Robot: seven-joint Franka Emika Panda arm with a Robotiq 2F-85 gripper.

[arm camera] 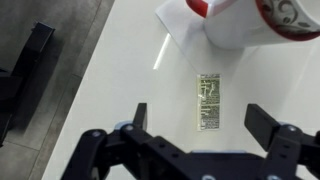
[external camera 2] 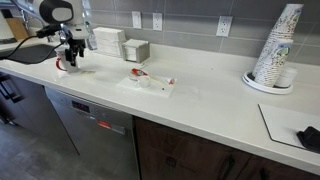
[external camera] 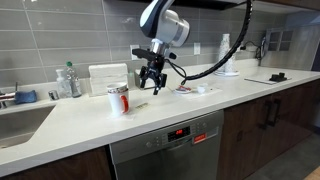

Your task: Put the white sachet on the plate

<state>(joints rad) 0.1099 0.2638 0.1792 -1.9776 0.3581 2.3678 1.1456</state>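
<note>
Here the claw (arm camera: 202, 118) hangs spread over the white sachet (arm camera: 208, 100) (flat on the desk (arm camera: 130, 70)); closing too high probably skims past something so thin.

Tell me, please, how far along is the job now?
Done: nothing yet. The white sachet lies flat on the counter near the mug. In hand: the gripper hovers over it, fingers open. Left: grasp it, carry it to the plate, release.
</note>
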